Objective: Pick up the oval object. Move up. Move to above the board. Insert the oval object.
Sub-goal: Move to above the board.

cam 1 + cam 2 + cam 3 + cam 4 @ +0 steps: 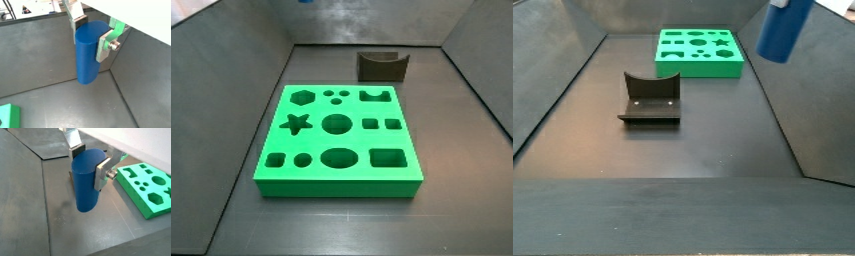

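High off the floor, our gripper point(90, 164) clamps the oval object point(87, 180); pickup and lift look done, while the board point(148, 188) to the side awaits travel and insertion.

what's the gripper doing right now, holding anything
Gripper: jaws shut on the blue oval object, held upright off the floor, beside the board.

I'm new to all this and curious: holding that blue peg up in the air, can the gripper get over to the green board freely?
Probably yes. The gripper holds the oval object lifted off the floor, and nothing stands on the board. The fixture sits low, apart from both.
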